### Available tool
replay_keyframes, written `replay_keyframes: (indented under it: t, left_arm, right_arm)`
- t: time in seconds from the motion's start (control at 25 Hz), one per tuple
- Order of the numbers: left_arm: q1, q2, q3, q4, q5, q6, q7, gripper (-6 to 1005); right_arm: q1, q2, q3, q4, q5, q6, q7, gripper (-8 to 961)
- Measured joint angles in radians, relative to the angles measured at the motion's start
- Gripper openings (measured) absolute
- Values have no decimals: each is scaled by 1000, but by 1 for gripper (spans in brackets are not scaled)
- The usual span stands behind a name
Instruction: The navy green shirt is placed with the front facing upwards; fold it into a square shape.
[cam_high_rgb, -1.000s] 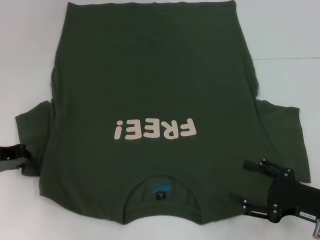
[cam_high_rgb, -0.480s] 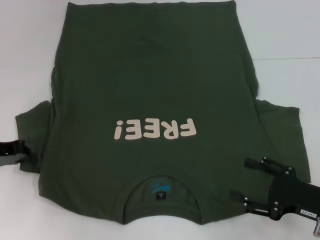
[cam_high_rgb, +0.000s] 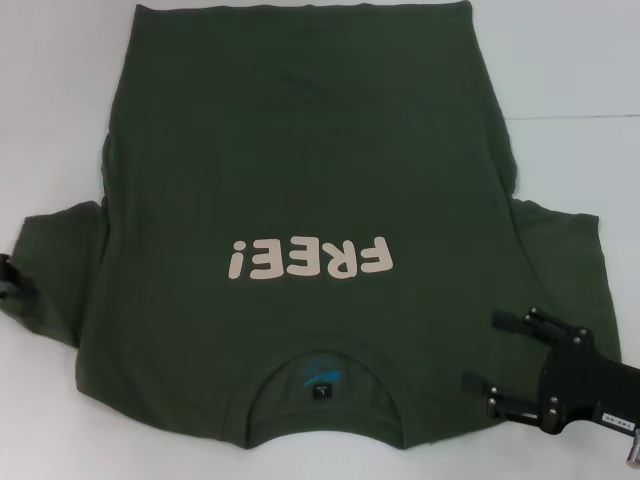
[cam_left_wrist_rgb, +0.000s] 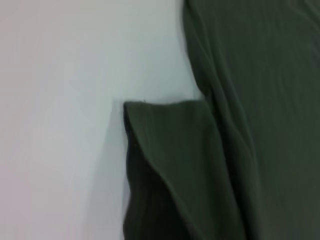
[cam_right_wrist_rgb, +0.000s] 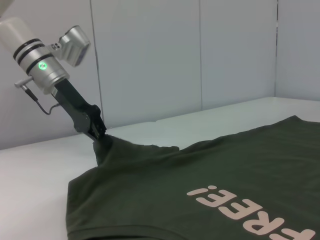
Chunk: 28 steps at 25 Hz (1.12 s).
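left tool (cam_right_wrist_rgb: 98, 134) pinching shirt (cam_high_rgb: 300, 180) sleeve, mostly cut off | right tool (cam_high_rgb: 497, 362) spread wide over shoulder

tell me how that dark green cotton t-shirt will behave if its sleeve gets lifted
The dark olive-green cotton T-shirt is probably floppy: where the left gripper pinches its sleeve, cloth rises in a soft peak. It likely drapes and drags rather than lifting whole. The right gripper rests open over the other shoulder.

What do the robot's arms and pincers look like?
The left arm is a silvery-white tube with black rings, a glowing green light, a thin cable, and a slim black left pincer. The right pincer is black too, with two long bars, silver screws, and a small white label.
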Motion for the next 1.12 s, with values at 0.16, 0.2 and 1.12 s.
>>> replay_keyframes:
  t: [0.16, 0.2, 1.12]
  left_arm:
    - [2, 19, -29, 40, 0, 19, -2, 5]
    - [2, 23, -36, 48, 0, 21, -2, 5]
    - [-58, 62, -76, 113, -52, 99, -22, 9]
  right_arm:
    - [0, 0, 14, 2, 1, 0, 0, 915]
    - [0, 0, 15, 3, 1, 0, 0, 915]
    - [3, 3, 14, 6, -1, -8, 0, 914]
